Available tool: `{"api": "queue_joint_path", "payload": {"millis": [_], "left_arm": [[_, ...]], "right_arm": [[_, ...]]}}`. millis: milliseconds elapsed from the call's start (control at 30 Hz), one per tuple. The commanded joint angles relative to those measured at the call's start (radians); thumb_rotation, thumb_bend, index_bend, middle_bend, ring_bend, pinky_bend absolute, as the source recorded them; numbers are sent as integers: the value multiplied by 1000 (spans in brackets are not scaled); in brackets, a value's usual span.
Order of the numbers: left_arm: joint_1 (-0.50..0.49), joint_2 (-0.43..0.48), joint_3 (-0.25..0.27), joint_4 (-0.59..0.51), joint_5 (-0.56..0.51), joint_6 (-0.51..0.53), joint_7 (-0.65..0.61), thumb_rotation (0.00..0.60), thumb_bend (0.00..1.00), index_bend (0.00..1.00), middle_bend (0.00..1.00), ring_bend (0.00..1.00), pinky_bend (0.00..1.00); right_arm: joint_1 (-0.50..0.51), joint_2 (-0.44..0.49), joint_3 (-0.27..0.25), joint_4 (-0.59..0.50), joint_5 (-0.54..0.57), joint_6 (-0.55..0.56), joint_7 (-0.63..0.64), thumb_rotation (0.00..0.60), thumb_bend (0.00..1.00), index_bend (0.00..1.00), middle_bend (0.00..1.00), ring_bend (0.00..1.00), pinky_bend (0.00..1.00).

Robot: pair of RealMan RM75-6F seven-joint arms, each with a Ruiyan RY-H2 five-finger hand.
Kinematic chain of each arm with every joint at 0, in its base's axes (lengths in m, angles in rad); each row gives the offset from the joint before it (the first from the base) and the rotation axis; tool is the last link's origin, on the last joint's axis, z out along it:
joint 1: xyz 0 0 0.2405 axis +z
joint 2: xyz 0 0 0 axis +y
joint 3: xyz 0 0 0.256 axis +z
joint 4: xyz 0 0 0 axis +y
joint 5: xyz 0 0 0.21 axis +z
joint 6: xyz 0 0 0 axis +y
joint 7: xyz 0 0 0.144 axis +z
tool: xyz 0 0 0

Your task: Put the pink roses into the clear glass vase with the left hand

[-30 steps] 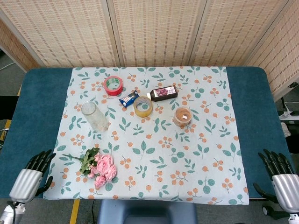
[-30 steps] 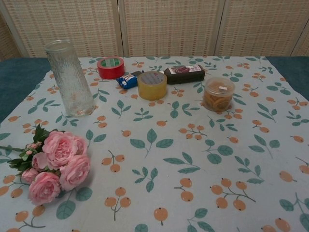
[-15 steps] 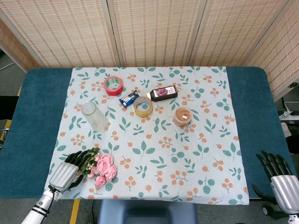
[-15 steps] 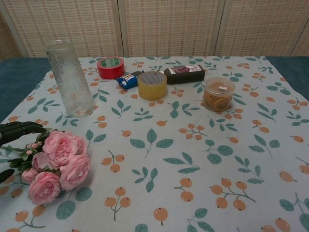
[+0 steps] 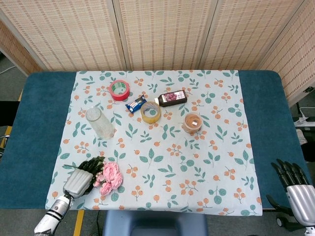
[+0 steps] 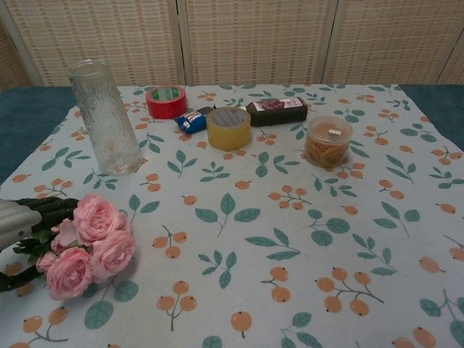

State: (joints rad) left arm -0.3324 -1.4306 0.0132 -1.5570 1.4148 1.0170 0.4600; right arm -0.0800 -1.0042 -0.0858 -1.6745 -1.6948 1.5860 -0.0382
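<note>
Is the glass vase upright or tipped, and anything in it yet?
Upright and empty: the clear glass vase stands on its base, mouth up, nothing inside. The pink roses lie on the tablecloth.

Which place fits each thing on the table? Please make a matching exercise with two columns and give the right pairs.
Things:
1. roses
2. vase
3. red tape
4. right hand

Places:
A. far end of the cloth, beside the blue packet
B. near left corner, with the left hand on their stems
C. off the cloth, at the near right corner of the table
D. upright on the left, between the tape and the roses

Pairs: 1-B, 2-D, 3-A, 4-C
</note>
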Motion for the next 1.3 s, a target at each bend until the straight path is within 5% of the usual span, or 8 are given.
{"api": "queue_joint_path", "payload": {"millis": [33,200,300,533,633,833,1300], "left_arm": [[-15,-13,-9,7,-21,-4,25,600,473,353,136,4,138],[-5,-49,-15,50,12,68,-9,600,559,722,375,137,154],[3,-76,-18,89,36,110,-74,600,610,857,495,224,164],[12,-107,-36,137,77,176,-279,600,598,880,588,305,182],[15,-116,-59,160,101,226,-479,600,596,881,627,306,177],[41,-89,-148,168,73,325,-1045,600,596,887,682,308,151],[52,75,-383,29,-61,382,-1664,600,597,897,720,308,140]], "right_arm": [[0,0,1,-1,2,-1,-3,499,203,0,0,0,0],[-1,1,1,-3,4,-2,-4,497,203,0,0,0,0],[-2,0,2,-4,6,-3,-5,497,203,0,0,0,0],[-3,2,1,-6,6,-3,-5,497,203,0,0,0,0],[-5,3,1,-7,7,-2,-4,499,202,0,0,0,0],[-4,5,-1,-7,10,-11,0,497,203,0,0,0,0],[1,11,-2,-9,21,-30,13,497,203,0,0,0,0]]}}
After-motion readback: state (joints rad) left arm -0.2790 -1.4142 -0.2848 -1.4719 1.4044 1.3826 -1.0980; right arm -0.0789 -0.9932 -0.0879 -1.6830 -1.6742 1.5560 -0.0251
